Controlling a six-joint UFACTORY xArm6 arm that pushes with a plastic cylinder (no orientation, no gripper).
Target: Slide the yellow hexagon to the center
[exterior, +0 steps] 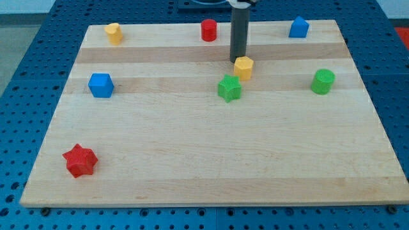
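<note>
The yellow hexagon (pixel 243 67) lies on the wooden board (pixel 211 160), a little above and right of the board's middle. My tip (pixel 238 61) is at its upper left edge, touching or almost touching it. The dark rod rises straight up from there to the view's top. A green star (pixel 229 88) lies just below and left of the yellow hexagon, close to it.
A second yellow block (pixel 114 32) sits at the top left. A red cylinder (pixel 209 30) is at the top middle, a blue block (pixel 298 27) at the top right, a green cylinder (pixel 323 81) at the right, a blue hexagon (pixel 100 85) at the left, a red star (pixel 80 160) at the bottom left.
</note>
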